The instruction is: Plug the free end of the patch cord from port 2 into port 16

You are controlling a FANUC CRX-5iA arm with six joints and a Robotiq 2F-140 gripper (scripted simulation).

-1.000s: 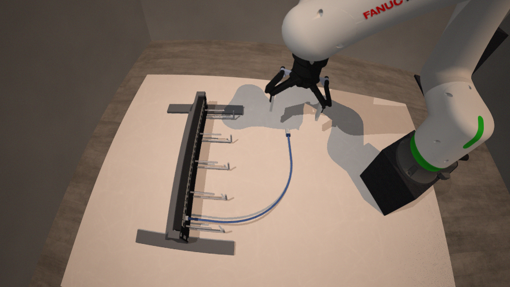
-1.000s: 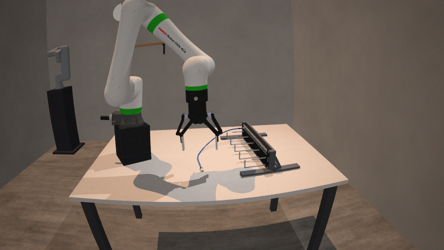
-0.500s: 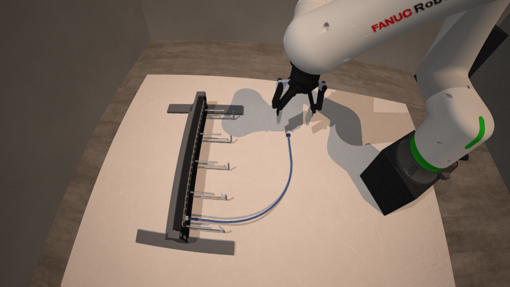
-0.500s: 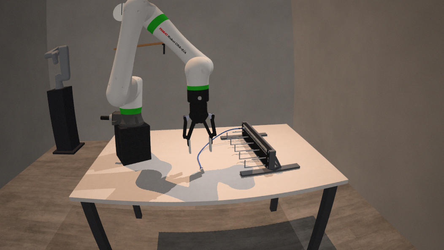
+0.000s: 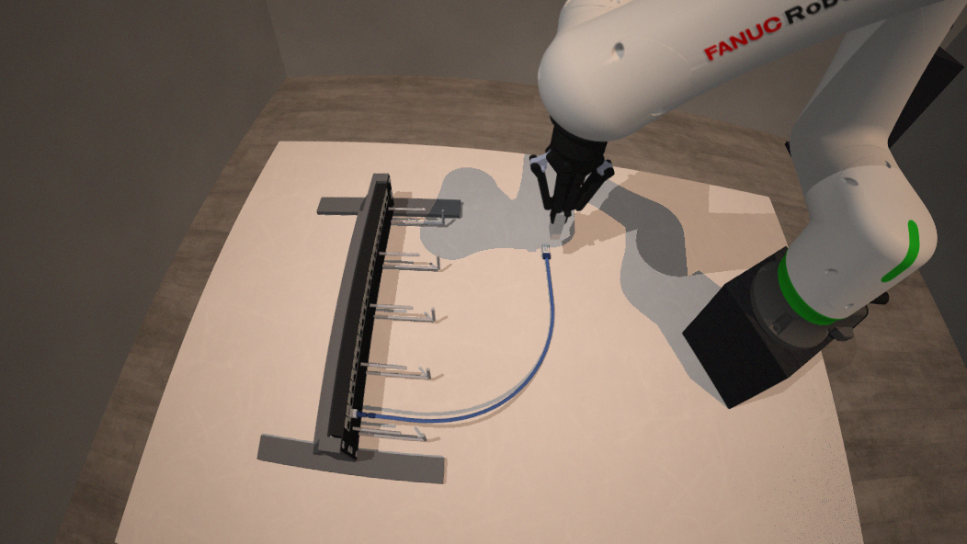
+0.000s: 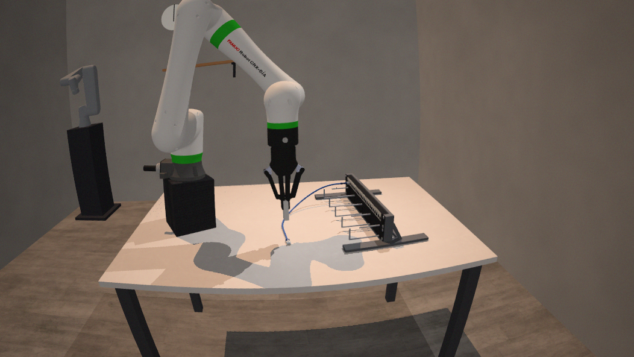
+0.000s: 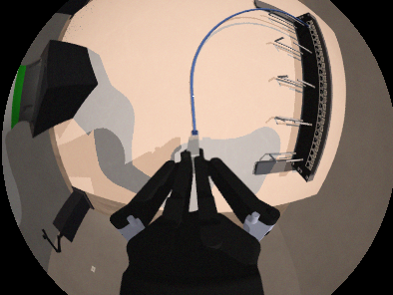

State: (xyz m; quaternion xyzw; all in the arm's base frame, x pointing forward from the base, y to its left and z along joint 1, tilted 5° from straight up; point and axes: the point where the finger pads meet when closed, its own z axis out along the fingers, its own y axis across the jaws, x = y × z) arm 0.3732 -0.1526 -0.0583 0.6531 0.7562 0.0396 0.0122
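We hold our gripper [image 5: 555,236] [image 6: 285,217] [image 7: 194,144] closed, empty, above the table; descending unopened could knock the loose plug [image 5: 545,251] [image 6: 288,243] away, leaving port 16 unfilled.

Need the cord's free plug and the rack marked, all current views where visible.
Free plug [image 5: 546,251] [image 6: 288,242]: top and exterior views, on its body; hidden by the fingers in wrist.
Rack [image 5: 355,297] [image 6: 388,225] [image 7: 309,100]: top, long panel; exterior, near end bracket; wrist, panel face.
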